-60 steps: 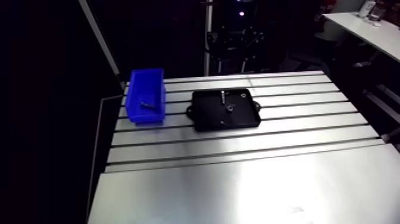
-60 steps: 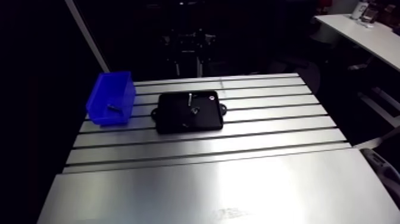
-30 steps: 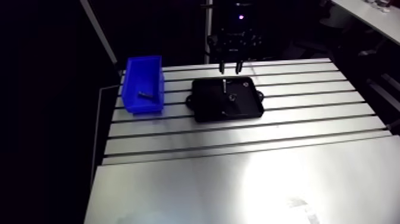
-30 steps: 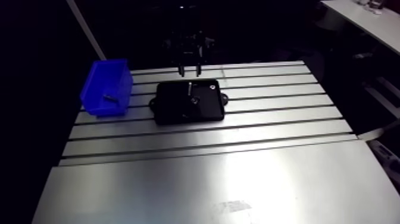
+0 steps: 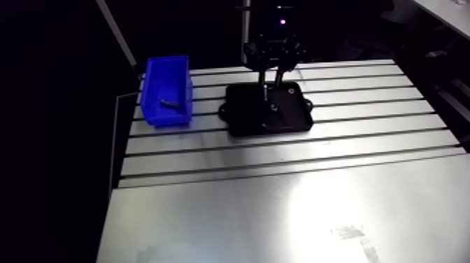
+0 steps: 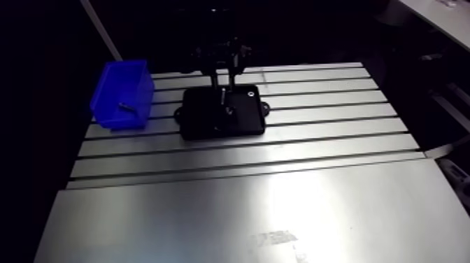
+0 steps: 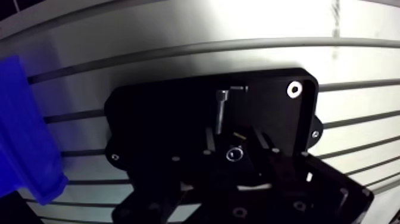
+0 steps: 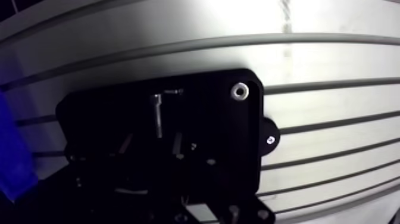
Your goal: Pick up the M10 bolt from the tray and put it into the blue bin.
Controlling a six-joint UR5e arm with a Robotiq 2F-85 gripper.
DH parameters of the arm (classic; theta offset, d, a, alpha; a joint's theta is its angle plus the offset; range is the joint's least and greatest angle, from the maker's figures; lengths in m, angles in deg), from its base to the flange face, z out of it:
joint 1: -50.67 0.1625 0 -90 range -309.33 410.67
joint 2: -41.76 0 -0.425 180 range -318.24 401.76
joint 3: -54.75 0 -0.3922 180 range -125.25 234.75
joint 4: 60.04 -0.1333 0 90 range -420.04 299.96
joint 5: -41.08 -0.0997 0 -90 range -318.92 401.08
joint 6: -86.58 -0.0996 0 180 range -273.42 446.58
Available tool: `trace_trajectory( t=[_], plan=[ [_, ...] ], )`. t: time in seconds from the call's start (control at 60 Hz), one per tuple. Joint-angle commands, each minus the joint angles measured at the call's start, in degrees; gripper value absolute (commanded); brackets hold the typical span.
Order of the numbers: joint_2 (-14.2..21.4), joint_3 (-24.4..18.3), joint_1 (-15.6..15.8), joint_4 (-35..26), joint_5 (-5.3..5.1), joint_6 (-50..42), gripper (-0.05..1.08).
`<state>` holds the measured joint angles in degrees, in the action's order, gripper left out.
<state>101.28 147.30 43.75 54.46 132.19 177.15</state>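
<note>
My gripper (image 5: 271,81) hung over the black tray (image 7: 149,113), fingers spread and empty. The M10 bolt (image 7: 220,111) lay flat in the tray just ahead of me (a small ring (image 7: 233,155) sat nearer). The blue bin (image 5: 168,84) stood beside the tray.

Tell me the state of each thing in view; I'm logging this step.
tray: flat on the table.
bolt: lying flat in the tray, not gripped.
gripper: open, low over the tray, holding nothing.
blue bin: upright, one small dark part inside.
silver ring: lying in a tray corner.
</note>
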Motion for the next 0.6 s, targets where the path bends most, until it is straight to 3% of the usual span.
trace_trajectory(
  t=[0.017,0.6],
  plan=[
    [-1.1,0.0,0.2,1.1,-0.01,0.0,0.58],
    [-2.3,0.0,0.2,1.8,-0.19,-0.1,0.58]
  ],
)
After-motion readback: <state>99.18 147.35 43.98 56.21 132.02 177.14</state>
